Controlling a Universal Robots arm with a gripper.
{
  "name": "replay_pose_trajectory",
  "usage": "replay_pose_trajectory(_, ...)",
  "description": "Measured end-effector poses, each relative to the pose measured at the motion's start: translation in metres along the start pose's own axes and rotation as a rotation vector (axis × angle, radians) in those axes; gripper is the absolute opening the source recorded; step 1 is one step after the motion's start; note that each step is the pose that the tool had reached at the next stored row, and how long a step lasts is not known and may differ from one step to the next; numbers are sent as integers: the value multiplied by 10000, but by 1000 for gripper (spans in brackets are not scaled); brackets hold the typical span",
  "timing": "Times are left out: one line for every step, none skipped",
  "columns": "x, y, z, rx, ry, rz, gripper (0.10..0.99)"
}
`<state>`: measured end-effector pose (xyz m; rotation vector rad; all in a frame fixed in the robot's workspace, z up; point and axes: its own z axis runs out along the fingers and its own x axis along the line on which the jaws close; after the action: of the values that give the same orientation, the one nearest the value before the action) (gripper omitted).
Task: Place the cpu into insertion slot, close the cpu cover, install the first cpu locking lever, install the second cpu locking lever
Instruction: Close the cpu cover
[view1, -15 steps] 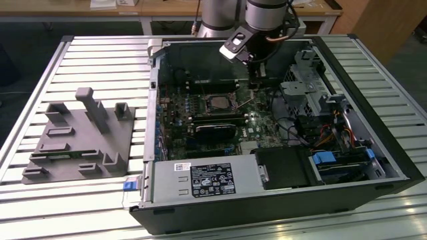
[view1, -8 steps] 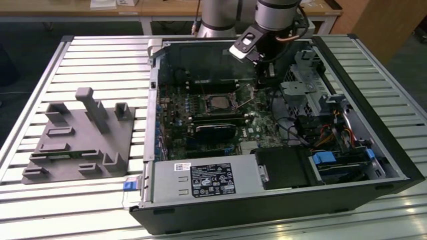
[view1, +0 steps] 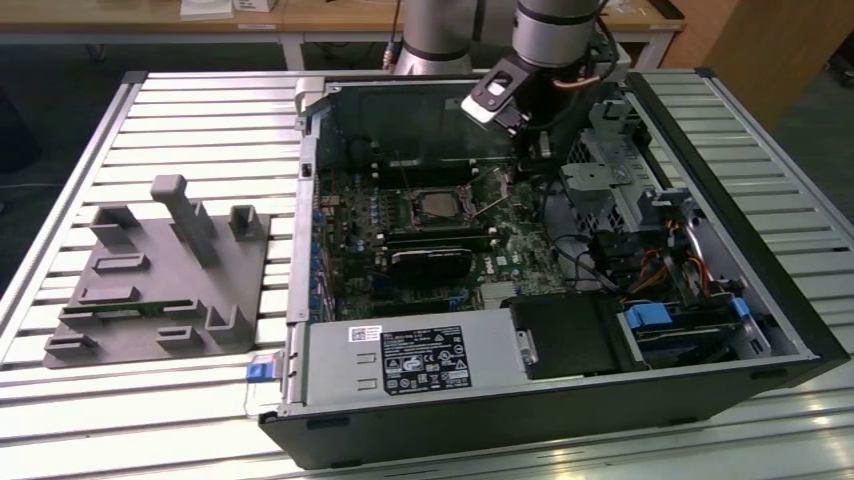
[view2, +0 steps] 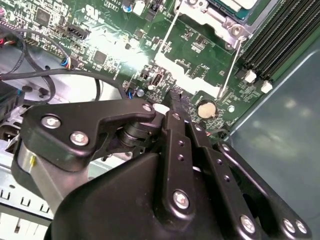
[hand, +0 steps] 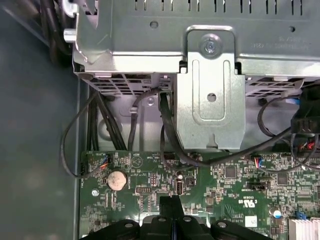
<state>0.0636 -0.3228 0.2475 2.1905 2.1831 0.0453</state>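
Note:
In the exterior view the insertion slot (view1: 434, 205) sits mid-motherboard inside the open computer case. Its centre looks grey, ringed by the metal cpu cover (view1: 434, 190); I cannot tell the cpu apart from there. My gripper (view1: 517, 172) hangs just to the exterior view's right of the slot, low over the board. In both wrist views its black fingertips (view2: 172, 97) (hand: 172, 202) press together with nothing between them. Two thin wire locking levers (view2: 171, 30) (view2: 230, 65) run from separate corners of the socket toward my fingertips.
A metal drive cage (hand: 210, 75) (view1: 607, 190) with black cables stands close beside the gripper. A coin battery (hand: 116, 179) (view2: 206, 110) lies near the fingertips. A black oblong part (view1: 427, 262), the power supply (view1: 400, 360) and a grey fixture block (view1: 160, 280) are also present.

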Motion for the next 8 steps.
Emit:
replay_pose_trajectory(0, 3, 10, 0, -1, 2, 106)
replay_pose_trajectory(0, 2, 24, 0, -1, 6, 106)
replay_pose_trajectory(0, 1, 41, 1, -2, 9, 106)
replay_pose_trajectory(1, 0, 60, 0, 0, 11, 106)
replay_pose_trajectory(1, 0, 77, 0, 0, 12, 106)
replay_pose_trajectory(1, -1, 90, 0, -1, 12, 106)
replay_pose_trajectory(1, -1, 97, 0, -1, 13, 106)
replay_pose_trajectory(1, -1, 97, 1, -3, 12, 106)
